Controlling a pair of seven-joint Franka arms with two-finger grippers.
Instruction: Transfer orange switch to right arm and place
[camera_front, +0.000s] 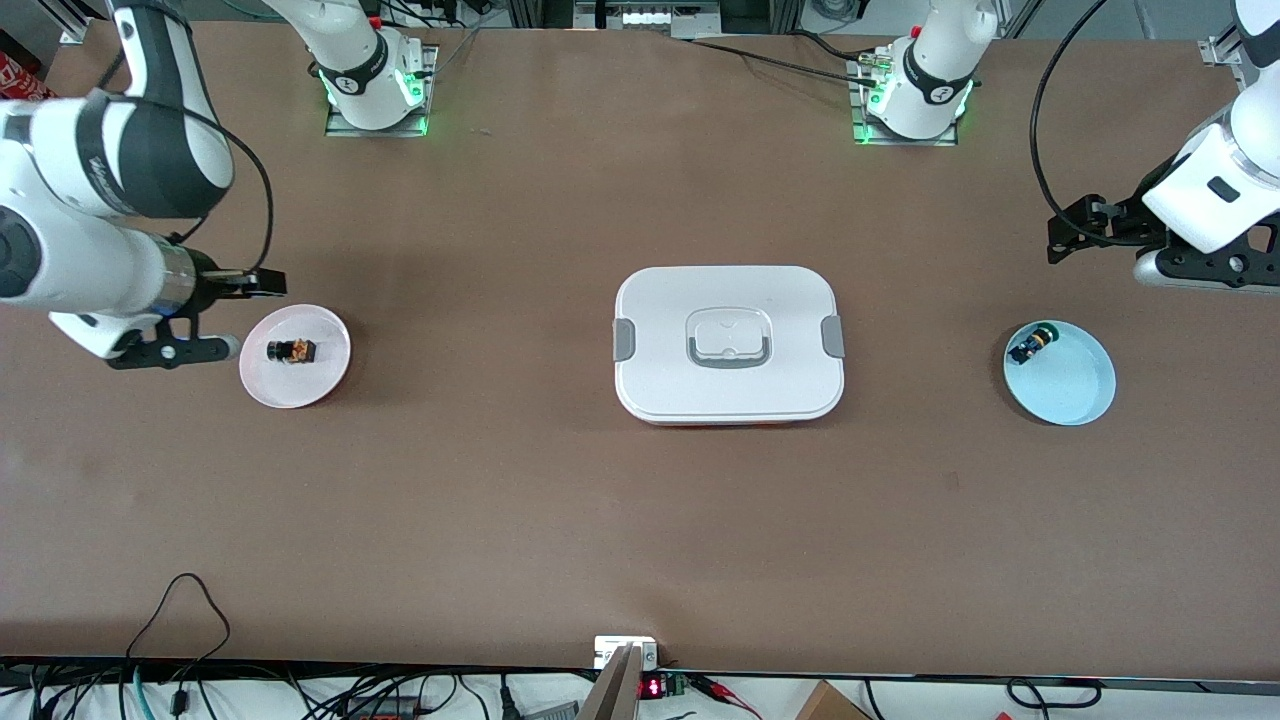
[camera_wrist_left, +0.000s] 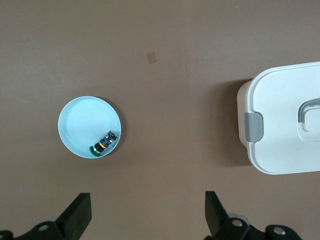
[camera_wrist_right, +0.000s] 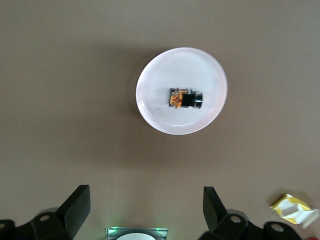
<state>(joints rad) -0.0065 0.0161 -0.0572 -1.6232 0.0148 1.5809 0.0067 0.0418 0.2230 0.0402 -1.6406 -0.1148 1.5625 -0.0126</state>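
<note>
Orange switch (camera_front: 291, 351): catalogue of the scene, largest item down.

1. Brown table (camera_front: 640, 540), carrying everything listed.
2. White lidded box (camera_front: 728, 290), sitting at the middle and serving as the clock centre for the front view.
3. Right gripper (camera_wrist_right: 145, 205), hanging with its fingers spread wide and holding nothing, over bare table at about half past ten of the pink plate. Left gripper (camera_wrist_left: 147, 210), likewise spread wide and holding nothing, hanging over bare table at about one o'clock of the blue plate.
4. Pink plate (camera_front: 325, 378), lying at nine o'clock of the box, at the right arm's end. Blue plate (camera_front: 1075, 390), lying at three o'clock.
5. Orange switch, lying on its side near the pink plate's middle (where the task would want it; whether the task put it there is not showing).
6. Small blue-and-yellow part (camera_front: 1032, 345), resting against the blue plate's rim.

Handling note: this layout is fitting both a finished placing and a switch simply waiting there. Either way, the wide fingers are best kept clear of the shallow pink rim.
</note>
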